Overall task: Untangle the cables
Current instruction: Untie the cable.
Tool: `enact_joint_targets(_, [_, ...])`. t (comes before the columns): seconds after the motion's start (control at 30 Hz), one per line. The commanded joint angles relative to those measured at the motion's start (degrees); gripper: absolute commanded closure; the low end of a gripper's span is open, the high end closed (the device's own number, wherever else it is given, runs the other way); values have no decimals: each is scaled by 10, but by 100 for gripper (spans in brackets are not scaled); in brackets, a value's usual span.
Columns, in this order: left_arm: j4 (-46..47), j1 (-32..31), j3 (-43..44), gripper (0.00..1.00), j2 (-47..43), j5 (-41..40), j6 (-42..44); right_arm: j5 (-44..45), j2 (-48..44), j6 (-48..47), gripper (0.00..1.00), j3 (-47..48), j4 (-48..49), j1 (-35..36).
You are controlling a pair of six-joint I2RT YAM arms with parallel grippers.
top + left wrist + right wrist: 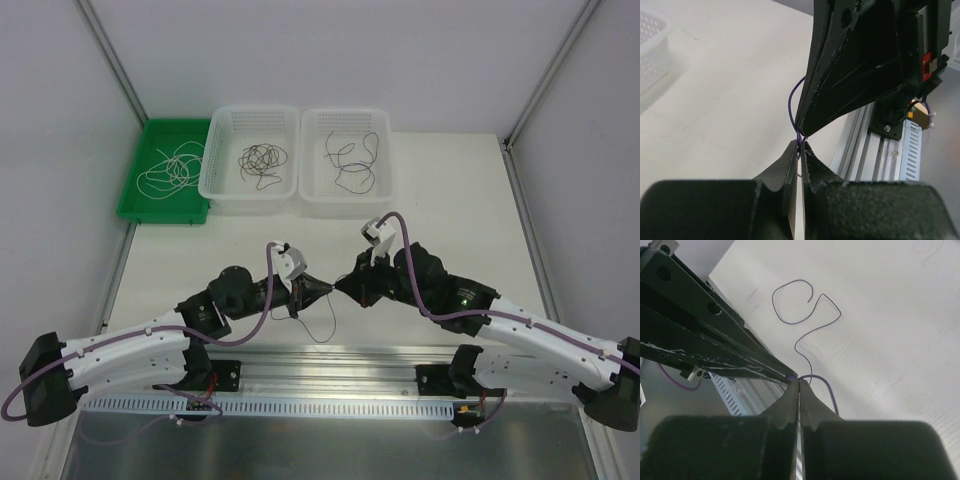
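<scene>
Over the middle of the table my two grippers meet tip to tip. In the left wrist view my left gripper (800,145) is shut on a thin purple cable (791,102) that arcs up from its tips. The dark fingers (855,65) of my right arm come in just above them. In the right wrist view my right gripper (799,382) is shut on the same cable (824,383). From there a thin dark cable (805,315) curls down over the table. In the top view the left gripper (328,289) and right gripper (342,287) touch, and a cable loop (322,322) hangs below.
At the back stand a green tray (135,205) with whitish cables (170,172), a white basket (222,190) holding a dark tangle (262,160), and a second white basket (385,190) with loose dark cables (352,160). A metal rail (330,360) runs along the near edge.
</scene>
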Motion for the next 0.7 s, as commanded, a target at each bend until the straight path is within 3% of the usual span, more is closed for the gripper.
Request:
enact_joint_targets(0.0, [50,0,-33,100,-38,-57,-47,67,-22,18,99,-26,5,-12])
enact_joint_targets(0.23, [105,0,-58,100,-38,-44,-83,110,-50,73,99,-81,70,-16])
enact_joint_targets(0.43, [145,0,-90,100,-35,-21,-97,215,-101,126,99,-103,28,-27])
enact_joint_targets(0.67, [184,0,-128,100,-71,-57,-113,223,-150,144,99,-140,58,-35])
